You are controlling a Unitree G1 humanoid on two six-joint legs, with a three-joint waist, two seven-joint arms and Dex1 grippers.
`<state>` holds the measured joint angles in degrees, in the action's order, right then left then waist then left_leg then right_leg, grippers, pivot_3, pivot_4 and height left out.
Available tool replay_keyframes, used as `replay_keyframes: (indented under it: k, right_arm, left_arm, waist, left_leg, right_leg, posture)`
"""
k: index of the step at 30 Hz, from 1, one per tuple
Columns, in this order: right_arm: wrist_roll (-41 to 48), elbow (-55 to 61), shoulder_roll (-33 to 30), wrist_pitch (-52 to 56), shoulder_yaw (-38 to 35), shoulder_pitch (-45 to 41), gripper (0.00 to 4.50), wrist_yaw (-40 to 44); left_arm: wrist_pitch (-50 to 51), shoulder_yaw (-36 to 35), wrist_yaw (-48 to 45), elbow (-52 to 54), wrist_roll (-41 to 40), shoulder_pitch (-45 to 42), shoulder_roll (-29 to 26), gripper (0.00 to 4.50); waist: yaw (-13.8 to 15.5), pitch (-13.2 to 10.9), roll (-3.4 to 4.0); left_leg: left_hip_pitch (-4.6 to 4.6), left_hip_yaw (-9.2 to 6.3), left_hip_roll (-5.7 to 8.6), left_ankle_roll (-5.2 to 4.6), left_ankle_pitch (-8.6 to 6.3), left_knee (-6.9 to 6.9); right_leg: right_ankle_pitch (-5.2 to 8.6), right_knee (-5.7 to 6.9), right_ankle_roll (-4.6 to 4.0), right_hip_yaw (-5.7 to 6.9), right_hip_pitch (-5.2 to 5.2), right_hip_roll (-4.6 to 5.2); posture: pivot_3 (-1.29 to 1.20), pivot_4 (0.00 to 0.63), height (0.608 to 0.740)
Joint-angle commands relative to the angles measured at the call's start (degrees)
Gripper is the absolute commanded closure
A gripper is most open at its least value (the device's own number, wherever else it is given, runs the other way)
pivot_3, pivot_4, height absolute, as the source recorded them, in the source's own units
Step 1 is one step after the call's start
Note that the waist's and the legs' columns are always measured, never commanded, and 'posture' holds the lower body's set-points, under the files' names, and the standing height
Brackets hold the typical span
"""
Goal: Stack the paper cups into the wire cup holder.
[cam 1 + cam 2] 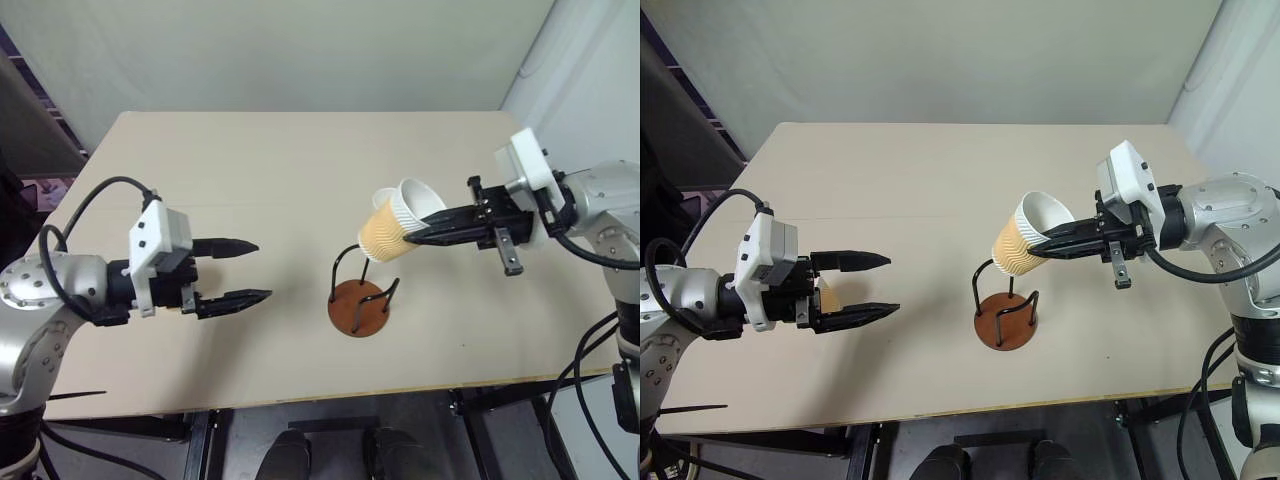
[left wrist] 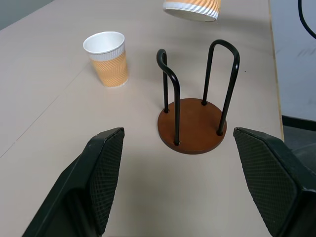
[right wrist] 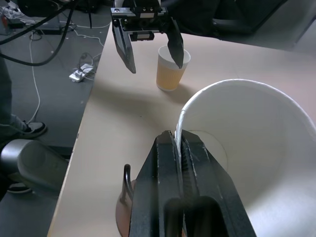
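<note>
Paper cup (image 1: 1025, 245) hangs tilted above the wire cup holder (image 1: 1007, 315), near the counter (image 1: 940, 170) front edge. Right gripper (image 1: 1048, 240) is clamped on its rim wall, leaving the base free to drop between the loops. Left gripper (image 1: 872, 286) gapes empty beside a second cup (image 2: 107, 58), likely next.

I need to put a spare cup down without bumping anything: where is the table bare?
Bare: the far half of the table, and the strip between the left pincer and the wire cup holder. Crowded: above the holder, where the right pincer holds a paper cup, with another cup just behind.
</note>
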<state>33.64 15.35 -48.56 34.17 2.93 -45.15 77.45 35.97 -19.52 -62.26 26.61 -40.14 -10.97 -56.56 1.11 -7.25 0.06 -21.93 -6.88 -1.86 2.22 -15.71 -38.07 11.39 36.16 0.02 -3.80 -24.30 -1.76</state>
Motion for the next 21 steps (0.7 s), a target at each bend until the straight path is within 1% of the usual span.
replay_keyframes:
  k: [1, 2, 5, 7, 12, 15, 16, 17, 19, 21]
  right_arm:
    - [-0.6, 2.0, 0.4, -0.4, 1.4, 0.3, 4.47, -0.5]
    - [-0.5, 2.1, 0.5, -0.3, 1.6, 0.2, 4.47, -0.6]
    - [-0.8, 1.7, 1.0, -0.2, 2.6, -0.2, 3.84, -0.9]
    - [-1.1, 1.6, 1.1, -0.3, 3.1, -0.4, 3.2, -0.9]
    - [-1.4, 2.1, 1.2, -0.4, 3.6, -0.4, 1.39, -1.2]
    - [-3.2, -2.1, 1.7, -2.6, 3.7, -2.0, 0.37, -1.1]
    - [-5.0, -5.9, 2.6, -4.6, 3.9, -3.6, 0.05, -1.8]
    - [-7.1, -9.6, 3.5, -6.5, 4.3, -5.2, 0.01, -2.7]
    - [-14.5, -20.5, 6.7, -13.0, 6.8, -10.0, 0.01, -6.6]
    - [-21.4, -34.0, 10.3, -20.0, 10.1, -14.8, 0.01, -9.1]
  left_arm:
    - [-0.3, -0.5, 0.9, 1.9, -0.5, 0.1, -0.3, 0.7]
    - [-0.2, -0.5, 1.1, 1.9, -0.5, 0.1, -0.4, 0.7]
    - [-0.1, -0.8, 1.4, 1.9, -0.5, 0.3, -0.6, 0.7]
    - [-0.1, -0.9, 1.7, 1.8, -0.5, 0.3, -0.8, 0.7]
    - [0.0, -1.2, 2.2, 2.3, -0.7, 0.9, -0.9, 0.7]
    - [0.0, -0.8, 2.8, 2.3, -0.5, 0.5, -0.8, 0.7]
    - [-0.1, -0.8, 3.4, 2.2, -0.3, 0.3, -0.7, 0.7]
    - [-0.2, -0.7, 3.9, 2.1, -0.1, 0.1, -0.6, 0.7]
    - [-0.5, -0.5, 4.7, 1.6, 0.5, -0.3, -0.6, 0.7]
    - [-1.4, 0.7, 6.5, 0.6, 2.3, -1.6, -0.1, 0.7]
  waist:
    - [0.0, 0.0, 0.0]
    - [0.0, 0.0, 0.01]
    - [0.0, 0.0, 0.0]
    - [0.0, 0.0, 0.0]
    - [0.0, 0.0, 0.0]
    - [-0.1, 0.0, 0.0]
    - [-0.2, 0.0, 0.0]
    - [-0.2, 0.0, 0.0]
    - [-0.3, 0.0, 0.0]
    - [-0.6, 0.0, 0.0]
  left_leg:
    - [0.0, -0.01, 0.0, 0.0, 0.0, 0.0]
    - [-0.01, -0.01, 0.0, 0.0, 0.0, 0.0]
    - [-0.02, -0.01, 0.01, 0.0, 0.0, 0.0]
    - [-0.02, -0.01, 0.01, 0.0, 0.0, 0.0]
    - [-0.02, -0.01, 0.0, -0.01, -0.01, 0.01]
    - [-0.03, -0.01, 0.01, -0.01, -0.01, 0.01]
    - [-0.03, -0.01, 0.01, -0.01, -0.01, 0.0]
    - [-0.02, -0.01, 0.01, -0.01, -0.01, 0.0]
    - [-0.03, -0.03, 0.01, -0.02, -0.01, 0.0]
    - [0.0, -0.05, 0.01, -0.05, -0.03, 0.0]
  right_leg:
    - [-0.01, 0.0, 0.01, 0.01, 0.0, 0.0]
    - [-0.01, 0.01, 0.02, 0.02, 0.0, 0.0]
    - [-0.02, 0.0, 0.03, 0.01, -0.02, 0.0]
    - [-0.02, 0.0, 0.03, 0.01, -0.02, 0.0]
    - [-0.02, 0.01, 0.03, 0.01, -0.03, 0.0]
    - [-0.02, 0.01, 0.03, 0.01, -0.04, 0.0]
    - [-0.02, 0.01, 0.02, 0.01, -0.04, 0.0]
    - [-0.04, 0.0, 0.0, 0.0, -0.04, 0.0]
    - [-0.09, 0.02, -0.09, -0.01, -0.09, 0.01]
    - [-0.19, 0.21, -0.07, -0.04, -0.19, 0.03]
  posture:
    - [0.0, 0.15, 0.74]
    - [0.0, 0.15, 0.74]
    - [0.0, 0.15, 0.74]
    - [0.0, 0.15, 0.74]
    - [0.0, 0.15, 0.74]
    - [0.0, 0.15, 0.74]
    - [0.0, 0.15, 0.74]
    - [0.0, 0.15, 0.74]
    - [0.0, 0.15, 0.74]
    - [0.0, 0.15, 0.74]
